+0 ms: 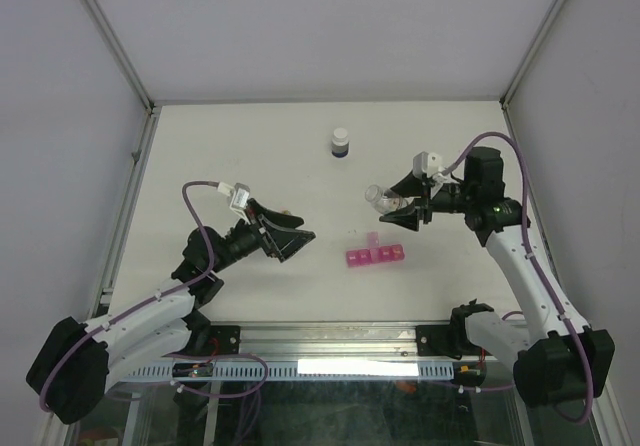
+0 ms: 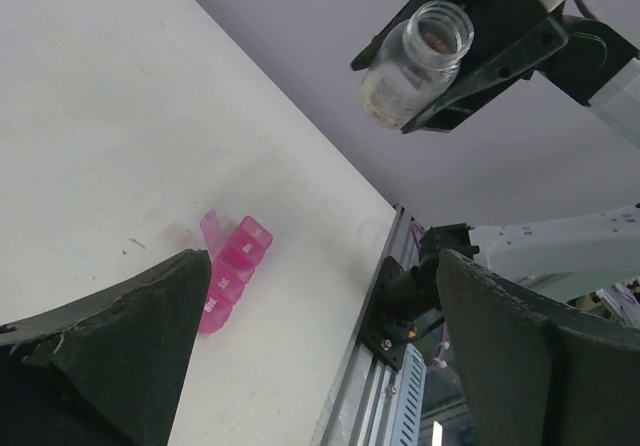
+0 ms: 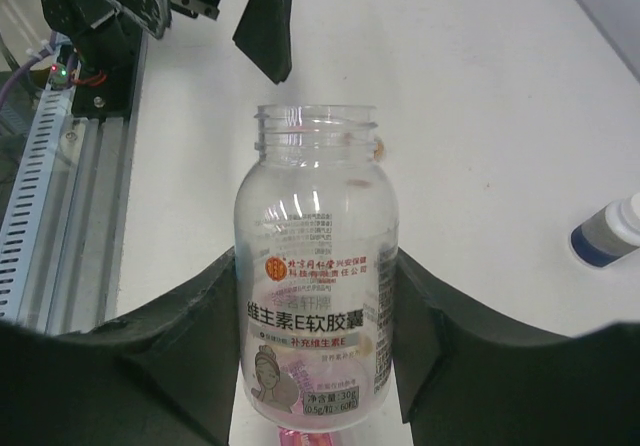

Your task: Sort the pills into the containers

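Note:
The pink containers strip (image 1: pixel 375 256) lies flat on the white table with one lid (image 1: pixel 372 238) standing up; the left wrist view shows it (image 2: pixel 232 271) just past my left finger. My right gripper (image 1: pixel 400 203) is shut on a clear uncapped labelled bottle (image 1: pixel 380 201), held above and behind the strip with its mouth towards the left arm. No pile of pills shows in the bottle's lower end. In the right wrist view the bottle (image 3: pixel 315 296) fills the gap between the fingers (image 3: pixel 190 346). My left gripper (image 1: pixel 295 238) hangs wide open and empty (image 2: pixel 322 266), left of the strip.
A dark bottle with a white cap (image 1: pixel 341 143) stands at the back middle, also seen at far right (image 3: pixel 605 236). A metal rail (image 1: pixel 330 341) runs along the near table edge. Grey walls close the table on three sides.

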Controlling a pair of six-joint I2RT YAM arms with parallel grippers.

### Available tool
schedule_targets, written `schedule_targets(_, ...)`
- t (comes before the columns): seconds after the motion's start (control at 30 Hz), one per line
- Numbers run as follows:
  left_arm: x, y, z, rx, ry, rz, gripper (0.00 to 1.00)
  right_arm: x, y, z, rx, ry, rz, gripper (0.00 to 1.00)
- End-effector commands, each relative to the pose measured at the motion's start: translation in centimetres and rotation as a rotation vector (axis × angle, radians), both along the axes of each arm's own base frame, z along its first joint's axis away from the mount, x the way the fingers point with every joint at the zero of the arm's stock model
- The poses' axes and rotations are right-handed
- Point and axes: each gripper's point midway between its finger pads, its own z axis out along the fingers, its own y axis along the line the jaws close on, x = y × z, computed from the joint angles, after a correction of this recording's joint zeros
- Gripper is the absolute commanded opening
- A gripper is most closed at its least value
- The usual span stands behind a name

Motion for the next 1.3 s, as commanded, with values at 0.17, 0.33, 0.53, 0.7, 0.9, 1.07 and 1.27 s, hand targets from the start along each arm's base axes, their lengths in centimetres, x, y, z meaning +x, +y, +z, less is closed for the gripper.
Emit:
schedule_targets(0.17, -1.3, 0.7, -0.2, -0.037, -0.012, -0.006, 0.99, 0.5, -2.2, -5.9, -0.279, -0.156, 0.045, 0.00)
schedule_targets(0.33, -1.2, 0.3, -0.2, -0.028, -0.044, 0.029, 0.99, 0.5, -4.0, -9.3, -0.427, -0.151, 0.028, 0.00)
schedule_targets(0.53, -0.5, -0.3, -1.1, 0.000, -0.047, 0.076, 0.99, 0.5, -4.9, -11.9, -0.506, -0.177, 0.008, 0.00)
schedule_targets(0.7, -0.3, -1.7, -1.9, 0.034, -0.059, 0.087, 0.99, -0.3, -5.7, -14.6, -0.594, -0.137, 0.024, 0.00)
schedule_targets(0.9, 0.5, -2.9, -0.4, 0.101, -0.065, 0.113, 0.99, -0.1, -6.1, -15.1, -0.696, -0.151, 0.003, 0.00)
schedule_targets(1.07, 1.8, -2.4, -1.1, 0.142, -0.048, 0.201, 0.99, -0.1, -6.1, -16.0, -0.780, -0.154, -0.008, 0.00)
schedule_targets(1.27, 2.0, -3.0, -2.8, 0.175, -0.023, 0.191, 0.99, 0.0, -6.1, -17.1, -0.842, -0.152, -0.031, 0.00)
